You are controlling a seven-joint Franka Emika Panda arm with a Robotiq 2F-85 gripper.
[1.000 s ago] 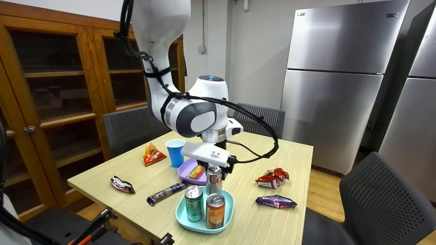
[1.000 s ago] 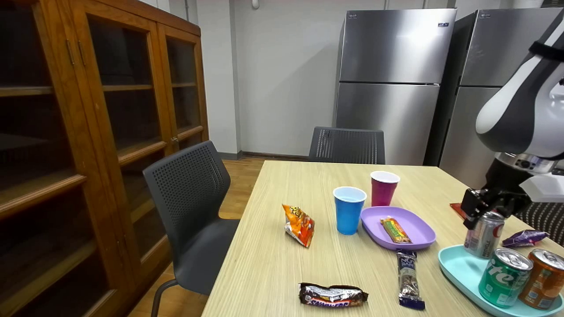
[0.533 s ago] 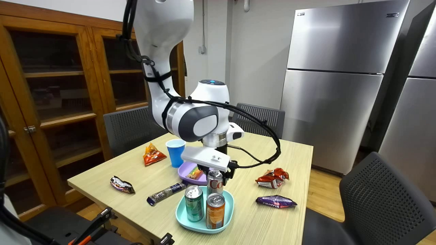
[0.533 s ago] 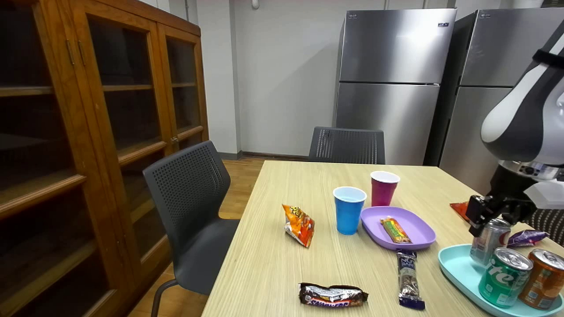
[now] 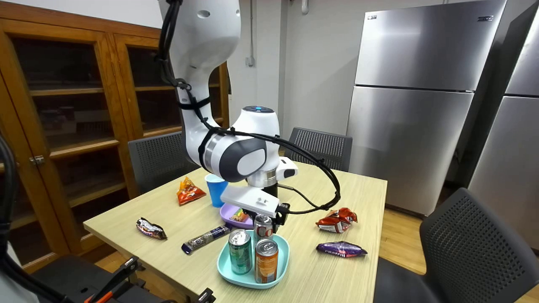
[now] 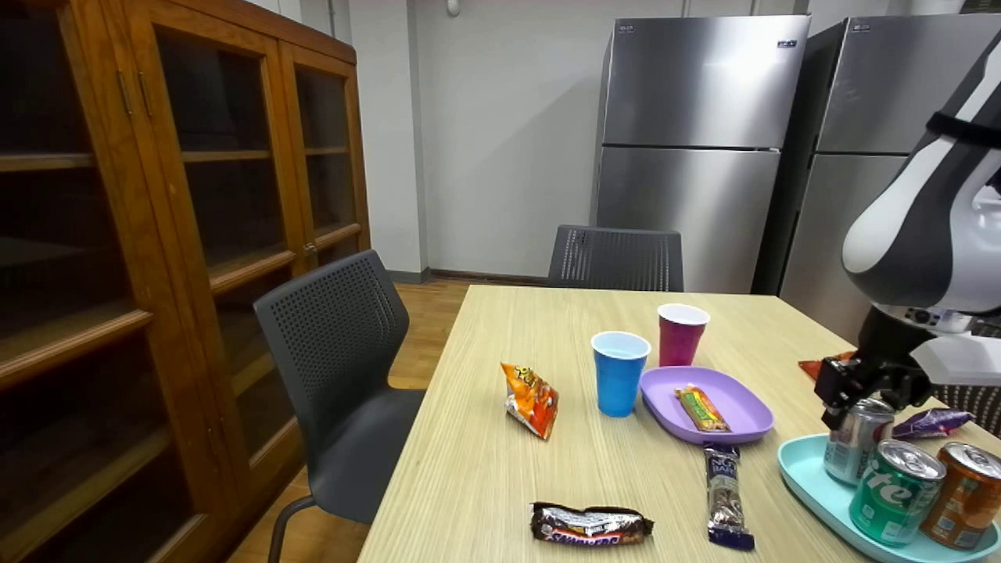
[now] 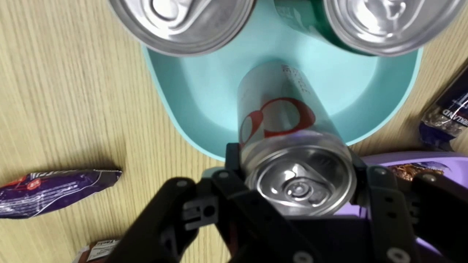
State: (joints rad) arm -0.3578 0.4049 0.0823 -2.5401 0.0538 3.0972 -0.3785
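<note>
A silver can with red lettering stands between the black fingers of my gripper, which press on both sides near its top. In both exterior views the silver can is over the far part of the turquoise tray. Whether its base rests on the tray floor I cannot tell. A green can and an orange can stand upright in the same tray, close in front of the silver one. In an exterior view these two partly hide its lower half.
Beyond the tray sit a purple plate with a wrapped bar, a blue cup and a maroon cup. A nut bar lies beside the tray. Purple and red snack packs lie across from it.
My arm has come down, lowering the silver can towards the tray floor. It has also shifted slightly sideways in the last half second. The other cans and the tray have stayed put.
</note>
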